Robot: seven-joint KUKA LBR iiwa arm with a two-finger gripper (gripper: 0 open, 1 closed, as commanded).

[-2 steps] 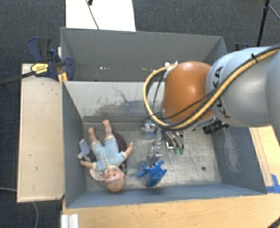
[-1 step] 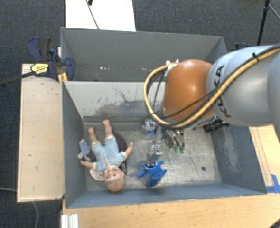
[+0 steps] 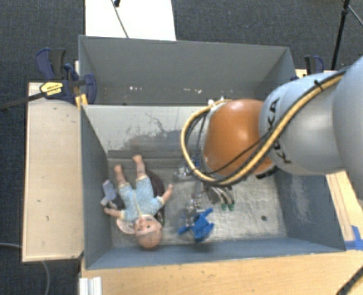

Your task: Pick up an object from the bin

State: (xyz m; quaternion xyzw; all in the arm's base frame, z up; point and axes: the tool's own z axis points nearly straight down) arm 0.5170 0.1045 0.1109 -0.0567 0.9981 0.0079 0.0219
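My gripper (image 3: 211, 195) hangs low over the middle of the bin floor, mostly covered by the arm's orange dome. Just in front of it, toward the bin's near wall, lies a small blue toy (image 3: 197, 225) with a jagged outline; whether the gripper touches it I cannot tell. To the left lies a baby doll (image 3: 138, 200) in a light blue outfit, on its back, head toward the near wall and legs pointing to the far wall.
A dark flat thing (image 3: 162, 189) lies partly under the doll's right side. A small grey-blue piece (image 3: 109, 192) sits by the doll's left arm. The arm and its looped cables cover the bin's right half from above.
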